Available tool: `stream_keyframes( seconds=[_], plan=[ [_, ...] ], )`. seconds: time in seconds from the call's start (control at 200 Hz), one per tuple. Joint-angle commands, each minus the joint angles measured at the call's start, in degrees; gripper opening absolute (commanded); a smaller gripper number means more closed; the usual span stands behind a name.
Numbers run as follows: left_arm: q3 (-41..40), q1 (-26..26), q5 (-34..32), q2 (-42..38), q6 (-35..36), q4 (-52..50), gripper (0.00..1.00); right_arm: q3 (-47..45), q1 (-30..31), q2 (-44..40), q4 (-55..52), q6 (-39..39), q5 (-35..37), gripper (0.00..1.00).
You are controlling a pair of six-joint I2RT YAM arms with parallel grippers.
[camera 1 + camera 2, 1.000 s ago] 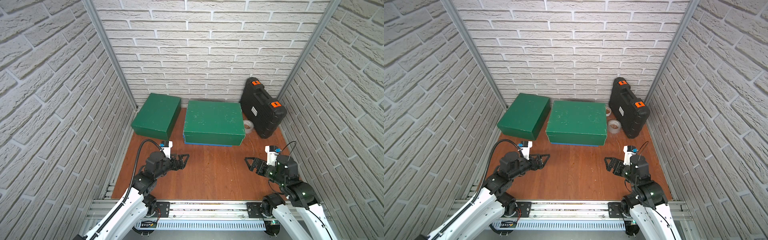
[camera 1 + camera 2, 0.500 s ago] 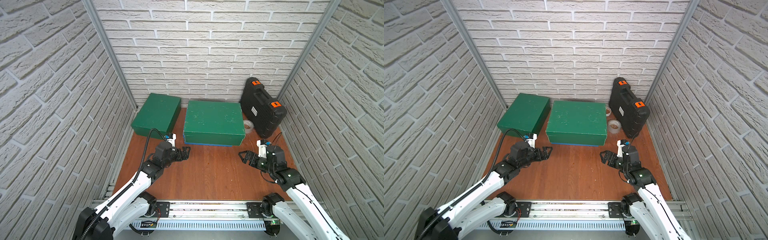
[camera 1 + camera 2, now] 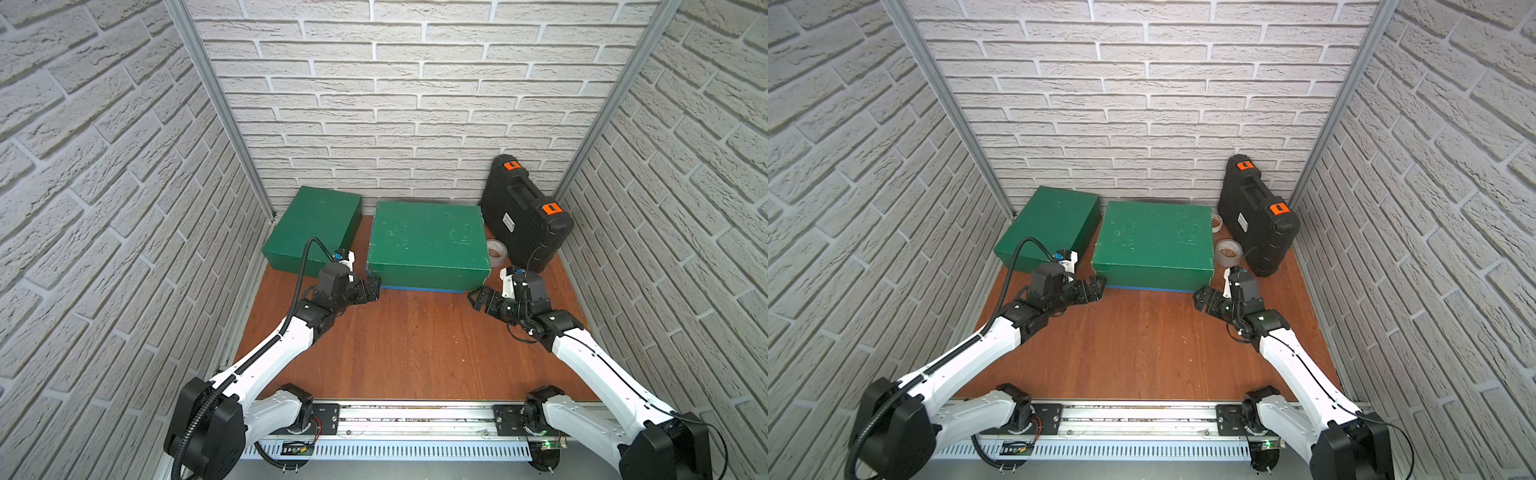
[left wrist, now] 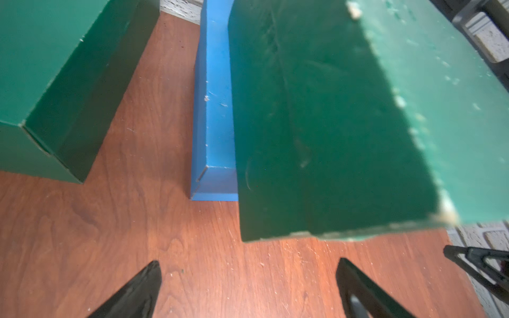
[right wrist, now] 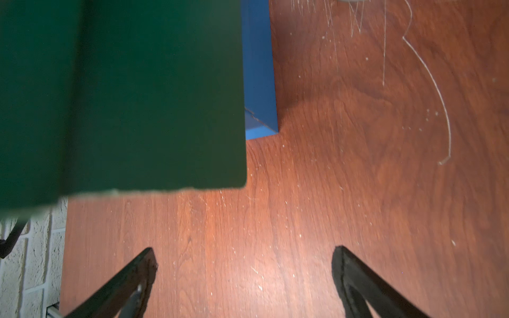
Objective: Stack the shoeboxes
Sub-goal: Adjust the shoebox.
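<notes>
A dark green shoebox [image 3: 428, 239] [image 3: 1154, 239] lies on a blue shoebox, which shows only as a thin strip [image 3: 419, 288] under its front edge. A second green shoebox [image 3: 313, 226] [image 3: 1050, 226] lies alone at the back left. My left gripper [image 3: 373, 286] [image 4: 248, 268] is open and empty at the pair's front left corner. My right gripper [image 3: 478, 297] [image 5: 243, 257] is open and empty at the front right corner. In the left wrist view the blue box [image 4: 213, 110] juts out beside the green one [image 4: 316, 124]. The right wrist view shows the blue corner [image 5: 259, 68].
A black case with orange latches [image 3: 525, 216] leans in the back right corner. A tape roll [image 3: 496, 251] lies between it and the boxes, with another roll [image 3: 1214, 222] behind. Brick walls close in on three sides. A metal rail [image 3: 415, 413] runs along the front.
Both arms have reached forward from near the front rail to the front corners of the green-on-blue pair. Both grippers stayed open. The boxes have not moved.
</notes>
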Motion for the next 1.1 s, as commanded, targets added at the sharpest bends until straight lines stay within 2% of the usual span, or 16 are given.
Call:
stream_keyframes(
  seconds=[0.0,0.41,0.74,1.095],
  plan=[
    [2.0,1.6,1.0,1.0,1.4,2.9,0.98,2.2,0.5,2.1,4.4,-0.4,2.2,1.00],
    [7.5,7.5,5.6,10.1,2.7,4.1,0.98,7.8,0.7,13.0,6.5,-1.0,3.0,1.00],
    [10.0,8.4,8.2,14.3,2.2,5.6,0.98,12.0,0.7,18.5,5.5,-1.9,4.0,0.99],
    [10.3,8.8,8.8,15.0,1.9,5.9,0.98,14.5,0.7,21.4,4.7,-2.4,5.0,0.99]
  ],
)
